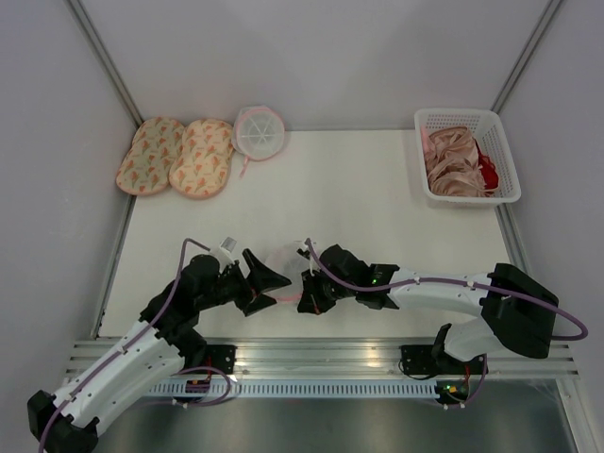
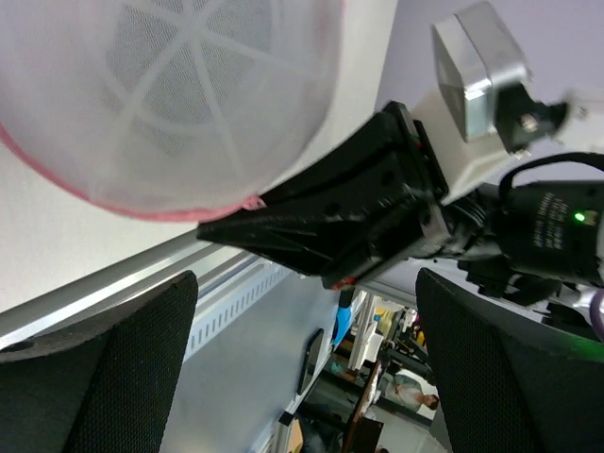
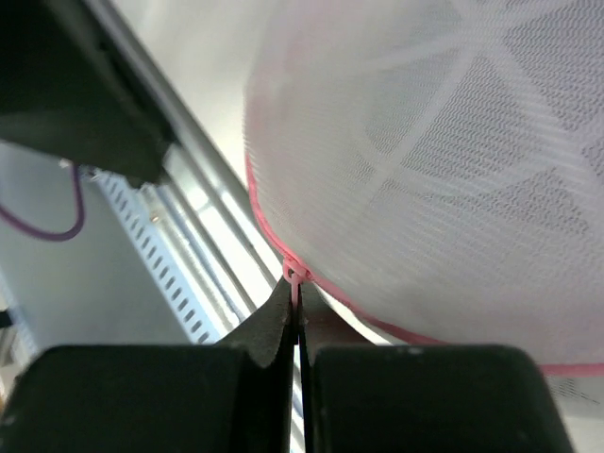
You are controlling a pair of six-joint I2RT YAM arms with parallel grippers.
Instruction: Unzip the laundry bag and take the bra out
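Observation:
The laundry bag (image 1: 283,262), a round white mesh dome with pink zip edging, lies near the table's front edge between my two grippers. My right gripper (image 3: 298,300) is shut on the pink zip pull (image 3: 296,275) at the bag's rim (image 3: 359,307); in the top view it (image 1: 304,294) sits at the bag's right side. My left gripper (image 2: 307,368) is open and empty, just left of the bag (image 2: 170,94), and its fingers (image 2: 113,377) stand wide apart. In the top view the left gripper (image 1: 276,288) nearly touches the bag. The bra is hidden.
A second round pouch with bold white ribs (image 1: 258,130) lies at the back, next to two patterned padded pieces (image 1: 175,156). A white basket (image 1: 503,142) at the back right holds beige-pink and red garments. The metal rail (image 1: 321,354) runs along the near edge.

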